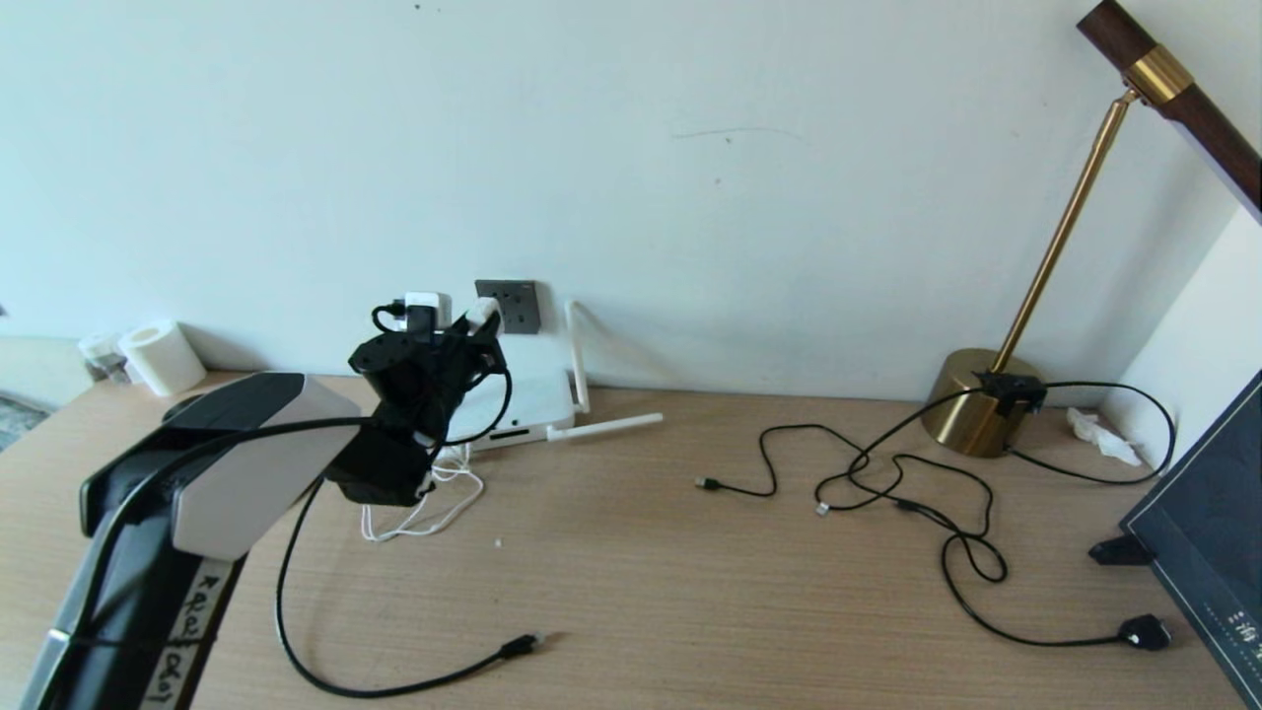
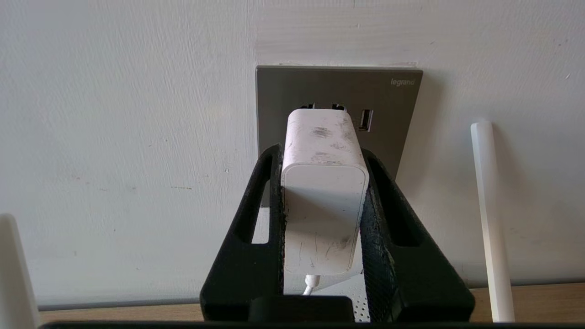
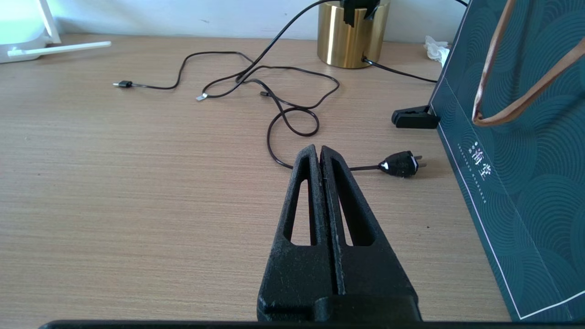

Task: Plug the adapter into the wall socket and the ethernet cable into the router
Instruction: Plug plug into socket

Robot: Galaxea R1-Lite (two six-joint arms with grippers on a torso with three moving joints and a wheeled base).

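Observation:
My left gripper (image 1: 471,330) is up against the wall, shut on the white adapter (image 2: 324,196), fingers (image 2: 388,228) pressing its two sides. The adapter's far end meets the dark grey wall socket (image 2: 338,87); its pins are hidden. Its thin white cord (image 1: 434,503) hangs down onto the table. The white router (image 1: 523,394) lies just below the socket, with one antenna (image 1: 603,426) flat and another (image 2: 489,219) upright. The ethernet cable's plug (image 1: 520,646) lies on the table near the front. Over the right side of the table my right gripper (image 3: 319,148) hovers, shut and holding nothing.
The wall left of the socket is bare. Thin black cables (image 1: 848,473) sprawl at centre right, with a black two-pin plug (image 1: 1144,631). A brass lamp base (image 1: 981,399), a dark green bag (image 1: 1213,532) and a paper roll (image 1: 163,355) stand around.

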